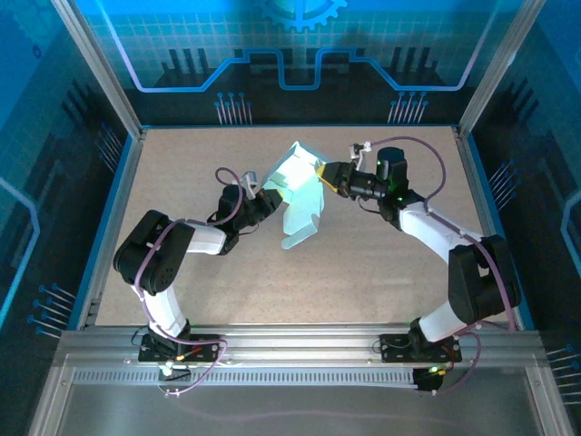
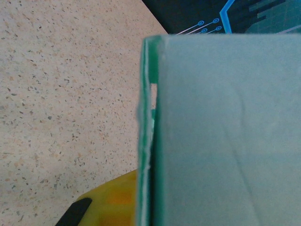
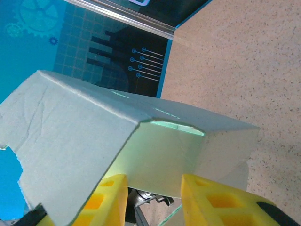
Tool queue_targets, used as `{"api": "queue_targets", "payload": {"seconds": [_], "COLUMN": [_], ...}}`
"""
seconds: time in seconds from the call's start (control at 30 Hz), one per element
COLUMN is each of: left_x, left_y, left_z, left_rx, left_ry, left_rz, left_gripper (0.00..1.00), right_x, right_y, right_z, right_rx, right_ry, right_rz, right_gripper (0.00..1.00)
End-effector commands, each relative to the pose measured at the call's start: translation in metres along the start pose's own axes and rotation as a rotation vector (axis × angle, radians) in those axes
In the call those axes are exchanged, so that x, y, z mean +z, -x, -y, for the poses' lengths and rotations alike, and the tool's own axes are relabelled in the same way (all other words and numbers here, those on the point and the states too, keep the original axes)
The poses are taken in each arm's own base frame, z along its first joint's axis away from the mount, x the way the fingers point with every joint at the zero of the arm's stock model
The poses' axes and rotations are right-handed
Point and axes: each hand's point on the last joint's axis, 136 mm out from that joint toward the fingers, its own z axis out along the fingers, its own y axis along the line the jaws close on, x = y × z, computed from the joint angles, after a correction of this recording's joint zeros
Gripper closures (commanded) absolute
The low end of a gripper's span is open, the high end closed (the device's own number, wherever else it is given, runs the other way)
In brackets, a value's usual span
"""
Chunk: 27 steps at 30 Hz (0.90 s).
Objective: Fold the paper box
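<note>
The paper box (image 1: 297,186) is pale blue-white card, partly folded and held up off the table between both arms, with one long flap (image 1: 302,229) hanging toward the table. My left gripper (image 1: 265,196) is at the box's left side. In the left wrist view the card (image 2: 225,136) stands edge-on, one yellow finger (image 2: 113,200) pressed against its left face and the other hidden behind it. My right gripper (image 1: 325,173) meets the box's right side. Its two yellow fingers (image 3: 101,202) stand apart, with a creased panel (image 3: 160,155) of the box spanning the gap in front of them.
The speckled tabletop (image 1: 381,263) is ringed by a blue rim and metal frame posts (image 1: 109,91). A dark patterned back wall (image 1: 290,82) stands behind the work area. Both arm bases (image 1: 168,341) sit at the near edge.
</note>
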Motion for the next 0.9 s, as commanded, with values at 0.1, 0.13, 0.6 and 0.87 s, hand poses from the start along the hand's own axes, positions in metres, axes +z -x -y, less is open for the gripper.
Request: {"api": "queue_targets", "payload": {"seconds": [0.1, 0.13, 0.6, 0.87], "left_x": [-0.005, -0.006, -0.008, -0.007], "left_y": [0.015, 0.015, 0.018, 0.024], "left_z": [0.025, 0.025, 0.011, 0.014], "left_rx": [0.058, 0.059, -0.018, -0.087], "left_ry": [-0.056, -0.056, 0.008, -0.004], "left_rz": [0.034, 0.036, 0.055, 0.059], "left_gripper": [1.00, 1.00, 1.00, 1.00], "right_x": [0.008, 0.008, -0.024, -0.040], "right_y": [-0.006, -0.007, 0.012, 0.017], "right_z": [0.003, 0.005, 0.002, 0.008], "right_rx": [-0.014, -0.014, -0.083, 0.007], "right_ry": [-0.058, -0.072, -0.135, -0.073], "right_rz": [-0.031, -0.035, 0.106, 0.171], "right_gripper": [0.66, 0.66, 0.53, 0.45]}}
